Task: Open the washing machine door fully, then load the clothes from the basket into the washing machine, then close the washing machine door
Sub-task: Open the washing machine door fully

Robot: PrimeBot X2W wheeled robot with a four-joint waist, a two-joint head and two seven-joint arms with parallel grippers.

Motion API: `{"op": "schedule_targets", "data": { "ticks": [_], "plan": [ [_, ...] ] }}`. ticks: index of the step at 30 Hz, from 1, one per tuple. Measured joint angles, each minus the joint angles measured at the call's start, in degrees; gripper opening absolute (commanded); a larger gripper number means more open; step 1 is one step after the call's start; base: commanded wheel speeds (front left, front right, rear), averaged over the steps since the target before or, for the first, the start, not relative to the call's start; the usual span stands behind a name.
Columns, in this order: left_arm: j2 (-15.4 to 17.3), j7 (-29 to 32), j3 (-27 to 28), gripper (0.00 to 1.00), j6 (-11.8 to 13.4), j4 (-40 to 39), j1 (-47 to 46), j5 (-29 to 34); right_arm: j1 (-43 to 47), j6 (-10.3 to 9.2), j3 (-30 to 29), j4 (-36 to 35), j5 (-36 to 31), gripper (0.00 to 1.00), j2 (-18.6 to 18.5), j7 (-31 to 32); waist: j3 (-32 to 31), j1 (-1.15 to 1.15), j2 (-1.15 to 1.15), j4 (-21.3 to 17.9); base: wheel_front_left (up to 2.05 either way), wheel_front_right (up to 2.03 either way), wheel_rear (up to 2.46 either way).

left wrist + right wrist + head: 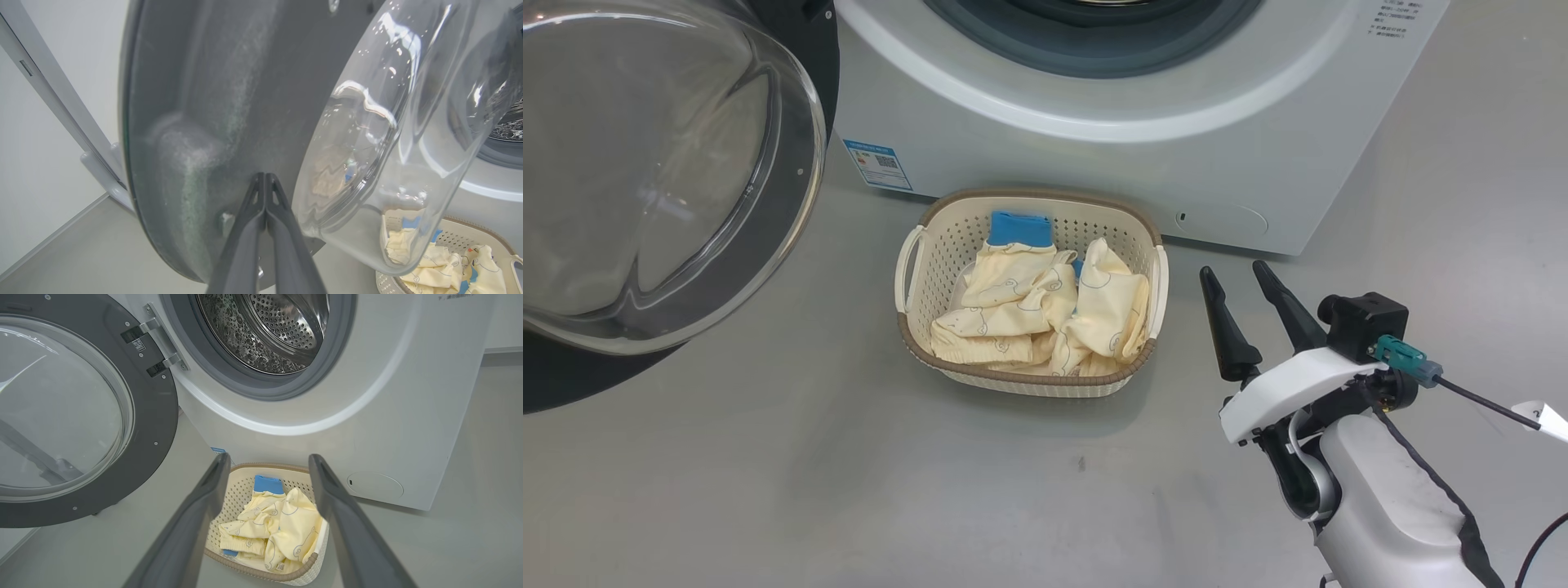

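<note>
The washing machine door stands swung open at the left, its clear glass bowl bulging toward me. My left gripper is shut, its tips pressed against the door's dark inner rim beside the glass. The washing machine shows its grey gasket and steel drum. On the floor in front sits the cream basket holding pale yellow clothes with a blue band. My right gripper hangs open to the right of the basket; in its wrist view its fingers frame the basket and clothes.
Grey floor lies all around the basket. A blue label sticker is on the washer's lower left front. A pale wall and a grey frame stand behind the open door.
</note>
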Motion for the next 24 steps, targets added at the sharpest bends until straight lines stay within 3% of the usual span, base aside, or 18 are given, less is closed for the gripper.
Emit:
{"op": "schedule_targets", "data": {
  "ticks": [24],
  "plan": [
    [-0.18,-0.56,-4.04,0.00,-0.55,10.55,-7.64,0.02,-1.19,0.10,-0.76,1.91,-0.98,1.00,0.57,0.00,0.44,0.00,0.00,-0.68,0.00,0.00,0.00]
  ]
}}
